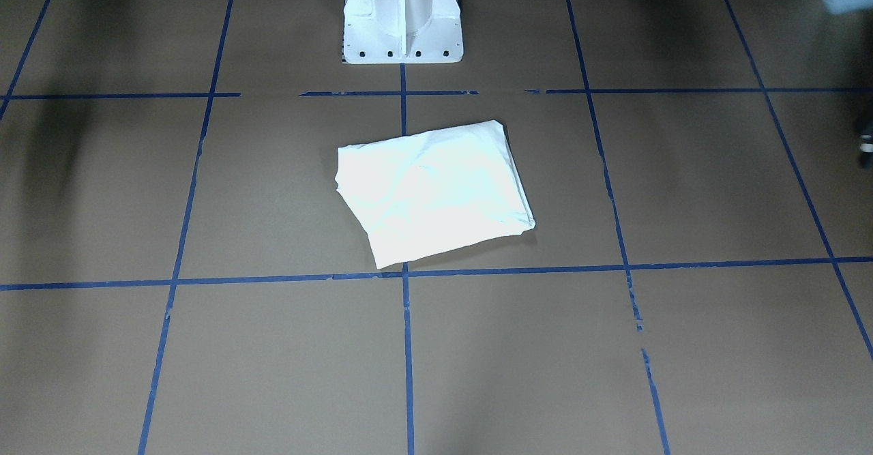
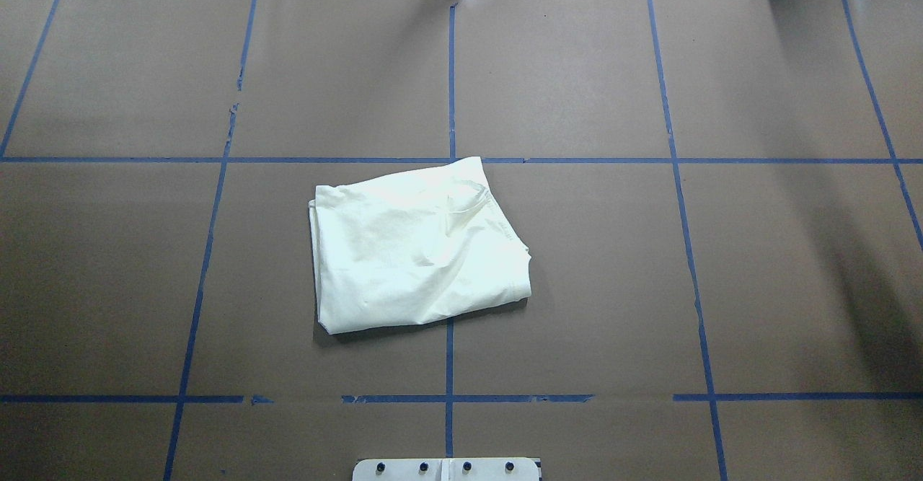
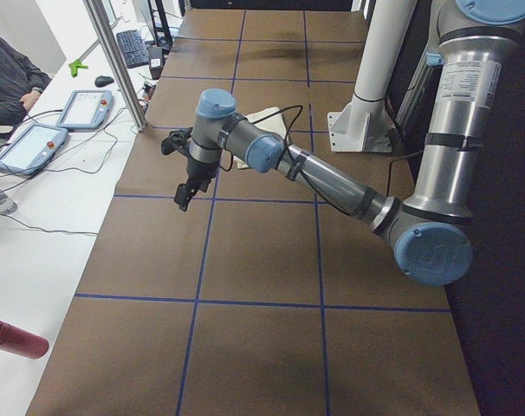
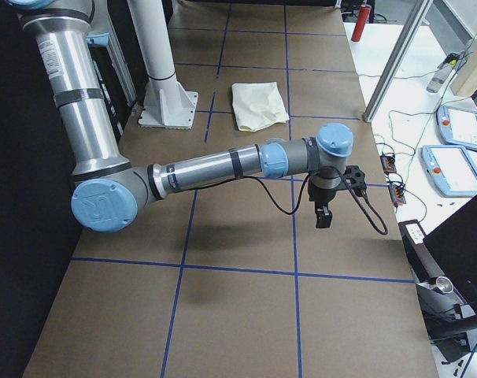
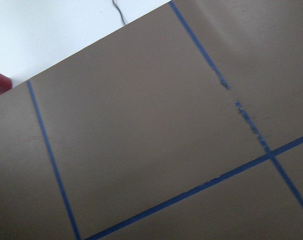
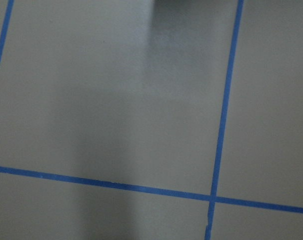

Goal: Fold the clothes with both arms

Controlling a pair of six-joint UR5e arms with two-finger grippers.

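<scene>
The cream T-shirt (image 2: 418, 246) lies folded into a rough rectangle at the table's middle, plain side up, with no print showing; it also shows in the front-facing view (image 1: 433, 192) and small in the right side view (image 4: 258, 105). Neither gripper touches it. My left arm reaches out over the table's left end, its gripper (image 3: 184, 198) hanging above bare brown paper far from the shirt. My right arm reaches over the right end, its gripper (image 4: 323, 216) also above bare paper. I cannot tell whether either gripper is open or shut. The right wrist view shows only paper and blue tape.
The white pedestal base (image 1: 402, 18) stands behind the shirt. Blue tape lines (image 2: 451, 160) grid the brown paper. A red cylinder (image 3: 16, 340) lies on the white bench past the left end. Teach pendants (image 4: 459, 169), cables and a metal post (image 3: 115, 61) line the operators' side.
</scene>
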